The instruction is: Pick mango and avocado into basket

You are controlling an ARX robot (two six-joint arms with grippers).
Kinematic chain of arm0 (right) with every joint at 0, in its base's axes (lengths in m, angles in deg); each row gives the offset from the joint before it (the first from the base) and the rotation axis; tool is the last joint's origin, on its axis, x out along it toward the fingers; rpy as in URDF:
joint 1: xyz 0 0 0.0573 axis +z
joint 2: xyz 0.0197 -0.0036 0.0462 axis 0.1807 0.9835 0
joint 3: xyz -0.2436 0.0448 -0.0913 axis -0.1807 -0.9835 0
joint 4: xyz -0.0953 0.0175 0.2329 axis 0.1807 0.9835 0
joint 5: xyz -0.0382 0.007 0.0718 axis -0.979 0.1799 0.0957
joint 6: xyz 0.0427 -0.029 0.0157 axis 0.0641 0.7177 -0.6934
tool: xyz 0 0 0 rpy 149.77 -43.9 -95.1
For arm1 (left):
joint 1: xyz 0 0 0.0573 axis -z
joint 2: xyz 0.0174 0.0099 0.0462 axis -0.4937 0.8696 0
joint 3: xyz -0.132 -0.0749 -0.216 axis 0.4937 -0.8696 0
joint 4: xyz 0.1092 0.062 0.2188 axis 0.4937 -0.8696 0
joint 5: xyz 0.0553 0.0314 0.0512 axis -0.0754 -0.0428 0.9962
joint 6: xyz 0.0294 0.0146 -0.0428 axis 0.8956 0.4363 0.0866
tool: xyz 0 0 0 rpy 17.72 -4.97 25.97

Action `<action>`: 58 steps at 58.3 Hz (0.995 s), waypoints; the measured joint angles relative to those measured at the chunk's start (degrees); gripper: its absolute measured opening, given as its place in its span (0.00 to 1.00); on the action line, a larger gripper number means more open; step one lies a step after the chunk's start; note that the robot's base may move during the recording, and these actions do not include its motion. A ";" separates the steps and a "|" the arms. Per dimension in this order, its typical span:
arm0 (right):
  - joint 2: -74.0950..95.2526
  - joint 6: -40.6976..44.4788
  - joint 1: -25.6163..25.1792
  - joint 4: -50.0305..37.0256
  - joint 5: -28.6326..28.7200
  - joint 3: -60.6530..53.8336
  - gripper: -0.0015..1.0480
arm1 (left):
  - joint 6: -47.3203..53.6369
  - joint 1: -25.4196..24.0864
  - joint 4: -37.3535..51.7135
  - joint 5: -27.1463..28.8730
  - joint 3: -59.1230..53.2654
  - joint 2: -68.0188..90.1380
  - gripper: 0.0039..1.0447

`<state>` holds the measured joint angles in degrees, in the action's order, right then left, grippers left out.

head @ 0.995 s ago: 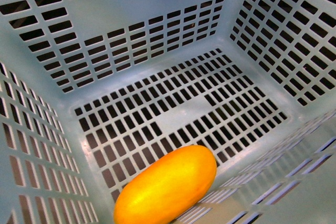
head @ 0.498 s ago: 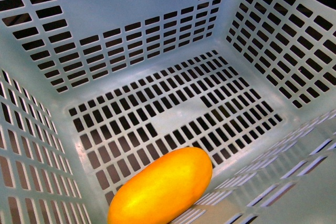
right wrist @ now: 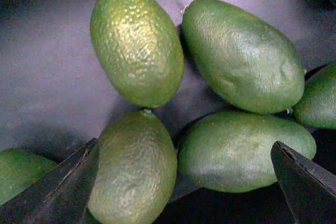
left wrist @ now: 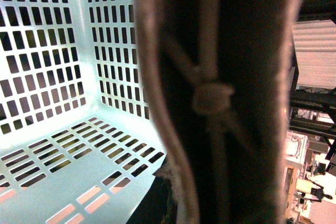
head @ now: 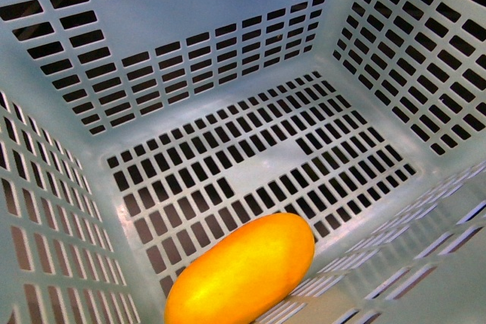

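The mango [head: 239, 271] lies on the slotted floor of the basket [head: 228, 36], in the near corner against a wall. Your right gripper [right wrist: 184, 153] stands wide open and empty, with an avocado [right wrist: 247, 150] and a pebbled green fruit [right wrist: 136, 174] showing between its fingertips. Your left gripper is out of view.

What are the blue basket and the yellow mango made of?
The basket looks like moulded plastic: light blue, smooth, faintly glossy, with neat identical slots. The mango has even, shiny yellow-orange skin without blemishes, so it may be a plastic model; the pictures cannot settle that.
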<state>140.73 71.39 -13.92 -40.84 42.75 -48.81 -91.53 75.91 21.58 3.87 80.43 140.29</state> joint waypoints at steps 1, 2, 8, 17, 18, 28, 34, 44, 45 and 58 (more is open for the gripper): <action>0.46 0.00 -0.02 0.04 0.00 0.57 0.92 | -0.02 0.00 0.00 0.00 0.00 0.00 0.04; 0.87 0.07 -0.02 0.20 0.00 1.11 0.92 | 0.00 0.00 0.00 0.00 0.00 0.00 0.04; 2.84 0.04 0.07 0.83 -0.02 3.67 0.92 | 0.00 0.00 0.00 0.00 0.00 0.00 0.04; 5.66 -0.17 0.79 1.66 -0.07 7.10 0.92 | 0.00 0.00 0.00 0.00 0.00 0.00 0.04; 6.05 -0.26 0.98 1.81 -0.09 7.58 0.92 | -0.02 0.00 0.00 -0.02 0.00 0.00 0.04; 8.90 -1.33 2.38 2.40 -0.11 10.69 0.92 | -0.02 0.00 0.00 -0.07 0.00 0.00 0.04; 9.99 -1.77 3.41 2.54 -0.11 11.82 0.92 | 0.00 0.00 0.00 0.02 0.00 0.00 0.04; 11.10 -2.47 4.17 2.54 -0.11 12.68 0.92 | 0.00 0.00 0.00 0.09 0.00 0.00 0.04; 11.21 -2.51 4.22 2.54 -0.11 12.76 0.92 | -0.02 0.00 0.00 0.09 0.00 0.00 0.04; 13.73 -4.00 4.59 2.75 -0.26 14.12 0.92 | -0.02 0.00 0.00 0.04 0.00 0.00 0.04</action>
<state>154.45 67.39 -9.34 -38.09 42.49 -34.69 -91.55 75.91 21.58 3.91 80.43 140.29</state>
